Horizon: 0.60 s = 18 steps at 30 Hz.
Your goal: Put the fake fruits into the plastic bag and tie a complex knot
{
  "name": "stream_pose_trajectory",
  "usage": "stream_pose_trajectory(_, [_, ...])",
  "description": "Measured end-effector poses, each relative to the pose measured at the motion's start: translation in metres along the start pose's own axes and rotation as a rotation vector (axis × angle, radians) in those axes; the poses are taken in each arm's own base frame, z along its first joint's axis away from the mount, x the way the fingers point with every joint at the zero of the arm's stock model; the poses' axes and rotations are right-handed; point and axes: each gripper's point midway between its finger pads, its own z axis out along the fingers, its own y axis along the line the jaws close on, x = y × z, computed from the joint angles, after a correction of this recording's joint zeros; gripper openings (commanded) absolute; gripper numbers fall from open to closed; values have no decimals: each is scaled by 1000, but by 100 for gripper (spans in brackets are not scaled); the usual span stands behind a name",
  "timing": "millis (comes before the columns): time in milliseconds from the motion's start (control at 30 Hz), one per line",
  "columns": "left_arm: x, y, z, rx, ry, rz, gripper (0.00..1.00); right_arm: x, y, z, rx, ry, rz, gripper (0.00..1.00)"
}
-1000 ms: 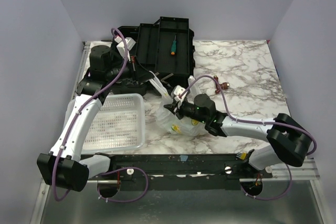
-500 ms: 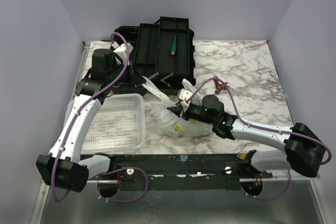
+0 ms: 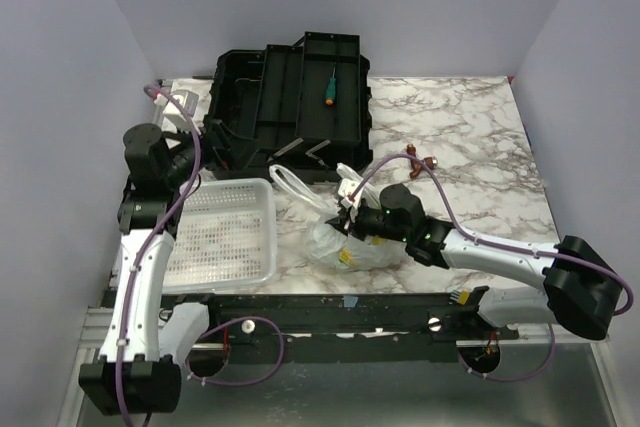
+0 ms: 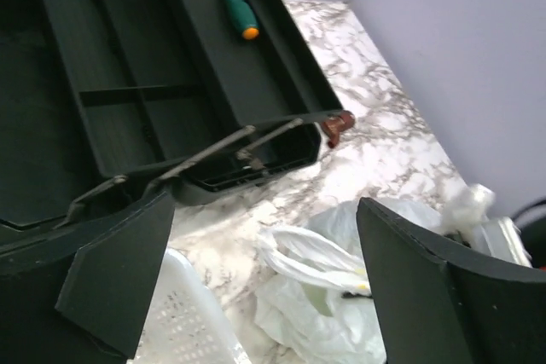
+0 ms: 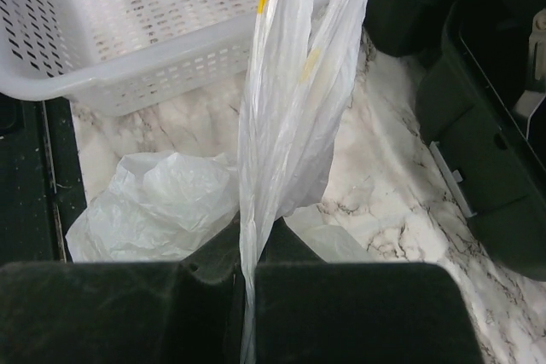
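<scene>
White crinkly film, the plastic bag (image 3: 352, 245) slumps on the marble table (image 3: 470, 137) nearest the arm bases, its neck gathered. The right gripper (image 5: 247, 272) sits at the bag's top with its jaws clamped on the handles (image 5: 290, 83), which run out from it as slack loops. Through the film a pale green bulge reads as the fake fruits (image 4: 317, 300), so loading looks done; I see none lying outside the bag. The tying is the part left. A slack handle loop (image 3: 290, 182) trails off the bag's far-left side, and no finished knot shows.

Left of the bag, the white perforated basket (image 3: 225, 232) holds nothing I can see. Farther left and beyond, the left gripper (image 4: 264, 228) hangs with jaws spread wide, holding nothing, well apart from the bag. Farthest behind the bag, the open black toolbox (image 3: 290, 87) carries a green-handled screwdriver (image 3: 329, 88) in its tray.
</scene>
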Motion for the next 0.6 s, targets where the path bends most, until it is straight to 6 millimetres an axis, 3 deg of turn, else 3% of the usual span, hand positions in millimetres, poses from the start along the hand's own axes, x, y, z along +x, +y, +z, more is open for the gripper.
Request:
stream_pose_trajectory(100, [3, -19, -16, 65, -51, -22, 88, 3, -2, 1, 16, 11, 26, 1])
stream_pose_trajectory(233, [38, -23, -24, 80, -25, -117, 83, 9, -15, 8, 87, 40, 61, 1])
stream_pose_trajectory(400, [76, -41, -9, 105, 86, -210, 82, 12, -31, 14, 165, 63, 64, 1])
stream_pose_trajectory(600, [102, -62, 18, 82, 196, -272, 82, 10, -46, 14, 241, 75, 31, 1])
